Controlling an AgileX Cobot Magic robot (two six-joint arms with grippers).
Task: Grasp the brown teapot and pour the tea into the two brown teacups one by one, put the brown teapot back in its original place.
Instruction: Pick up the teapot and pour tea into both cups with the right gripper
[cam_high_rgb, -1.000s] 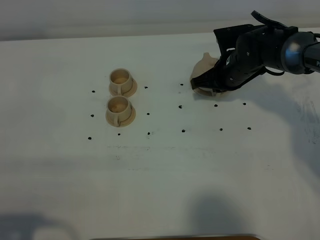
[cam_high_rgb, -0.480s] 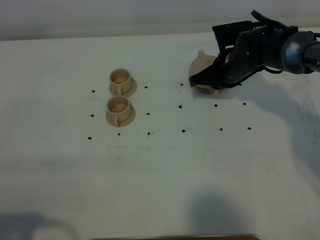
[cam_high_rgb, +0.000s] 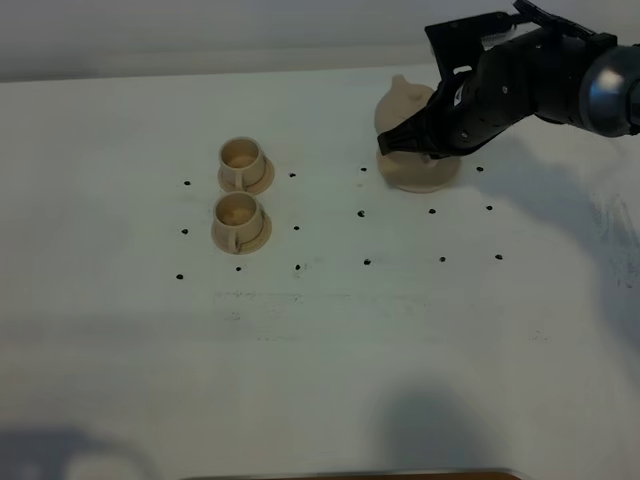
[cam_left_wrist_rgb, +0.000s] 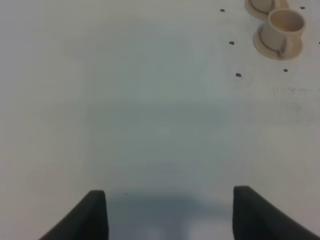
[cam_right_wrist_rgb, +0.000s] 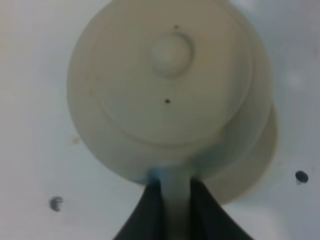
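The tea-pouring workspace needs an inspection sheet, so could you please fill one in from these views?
Surface: white table, marked with small dark dots.
Job's things: teapot with its lid on, apparently raised above its saucer. The far cup and near cup are upright, each on a small saucer, and no dark liquid is seen in either.
Clutter: nothing seen.
Grippers: right gripper is shut on the teapot's handle. The left gripper is open over bare table, holding nothing.
Cables: a dark loop, likely a cable, atop the right arm.
Surroundings: pale wall behind the table.
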